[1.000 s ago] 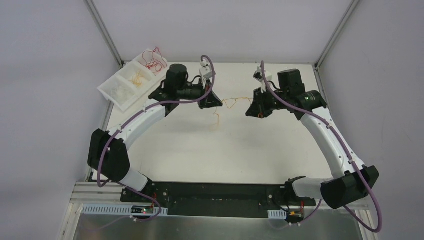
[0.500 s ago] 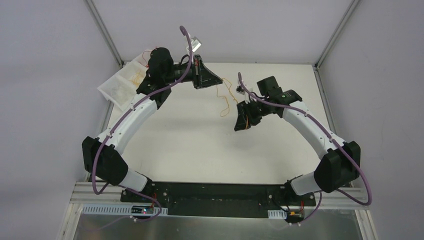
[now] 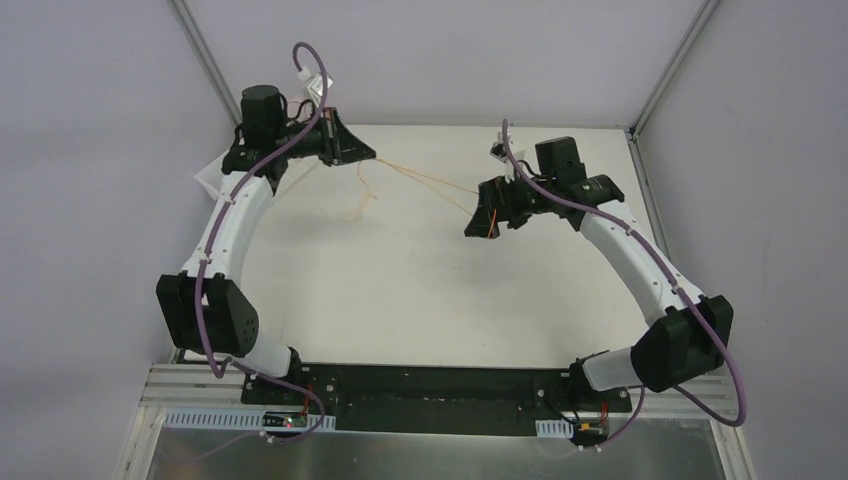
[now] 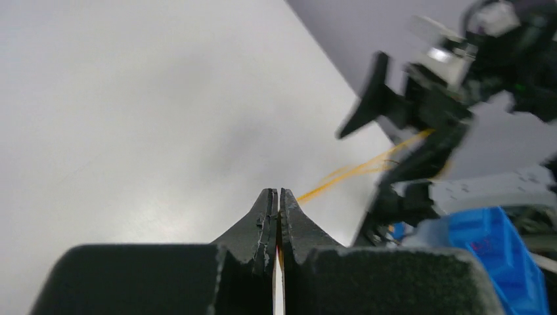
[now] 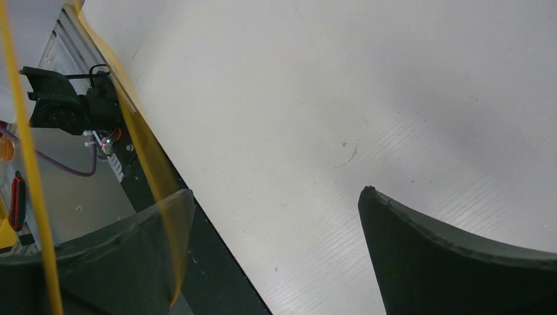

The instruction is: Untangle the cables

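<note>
Pinches the hair-thin orange and yellow wire cables [image 3: 420, 178] in the pressed-together left end effector [image 3: 370, 157], far left over the white tabletop [image 3: 420, 300]. Holds them stretched right to the wide-spread right end effector [image 3: 477, 227].

White table [image 3: 420, 290], white tray [image 3: 203, 177] at its far-left edge, mostly hidden

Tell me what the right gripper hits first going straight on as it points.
Likely the bare table: the right gripper is open with nothing between its fingers, and the yellow cable runs beside one finger, not between them.
</note>
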You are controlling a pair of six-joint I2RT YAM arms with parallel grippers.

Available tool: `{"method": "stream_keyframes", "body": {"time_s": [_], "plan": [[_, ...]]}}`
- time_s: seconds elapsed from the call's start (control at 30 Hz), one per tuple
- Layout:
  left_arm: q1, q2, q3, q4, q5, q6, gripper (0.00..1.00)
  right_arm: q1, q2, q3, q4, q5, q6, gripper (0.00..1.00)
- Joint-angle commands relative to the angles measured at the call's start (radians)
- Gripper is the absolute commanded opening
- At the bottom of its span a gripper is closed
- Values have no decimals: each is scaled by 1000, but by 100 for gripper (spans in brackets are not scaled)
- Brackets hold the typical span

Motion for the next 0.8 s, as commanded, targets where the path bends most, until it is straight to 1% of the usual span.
{"method": "stream_keyframes", "body": {"time_s": [0.0, 0.13, 0.23, 0.3, 0.4, 0.47, 0.53, 0.67, 0.77], "plan": [[220, 80, 111, -4, -173, 110, 0, -39, -128, 25, -35, -54, -3, 99], [260, 146, 148, -46, -176, 148, 0, -36, -155, 62, -9, -146, 36, 99], [266, 164, 156, -53, -141, 135, 0, -33, -158, 103, 63, -206, 129, 99], [262, 168, 154, -54, -102, 110, 0, -27, -152, 119, 127, -208, 202, 99], [262, 158, 142, -51, -96, 106, 0, -24, -129, 146, 186, -172, 269, 99], [264, 145, 138, -50, -109, 129, 0, -25, -114, 161, 193, -140, 277, 99], [266, 136, 145, -51, -102, 130, 0, -24, -94, 168, 165, -110, 237, 99], [262, 123, 151, -65, -16, 113, 0, -26, -65, 163, 104, -70, 184, 97], [257, 105, 139, -96, 30, 131, 0, -26, -57, 150, 69, -64, 150, 97]]}}
